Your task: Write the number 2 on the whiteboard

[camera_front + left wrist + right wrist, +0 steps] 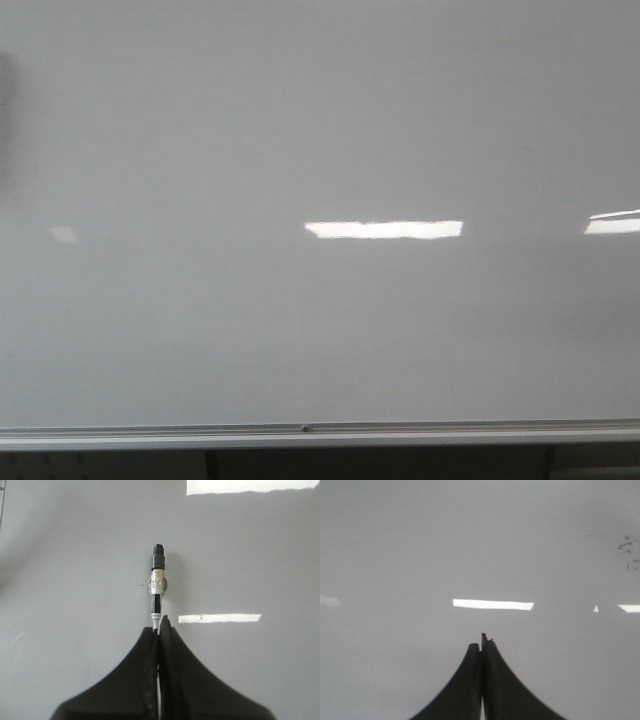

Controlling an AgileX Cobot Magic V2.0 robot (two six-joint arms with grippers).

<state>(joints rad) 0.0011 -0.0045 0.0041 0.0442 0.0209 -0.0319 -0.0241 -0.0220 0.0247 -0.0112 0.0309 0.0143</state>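
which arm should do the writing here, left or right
Left. The left gripper is shut on a marker pointing at the whiteboard, which shows no 2 yet. The right gripper is shut and holds nothing.

Only the two grippers are showing, one in each wrist view; the front view is catching no part of the robot. The left gripper (159, 629) is appearing as two matte black fingers (125, 680), broad at the base and sweeping in concave curves toward narrow tips, so the pair is forming a flared, tent-like outline. A faint stitched or ribbed line is running along the inner edge of one finger, beside the seam between the jaws. The right gripper (481, 644) is showing the same black, curved fingers (505, 690), with one tip looking slightly notched and standing a little prouder than the other.
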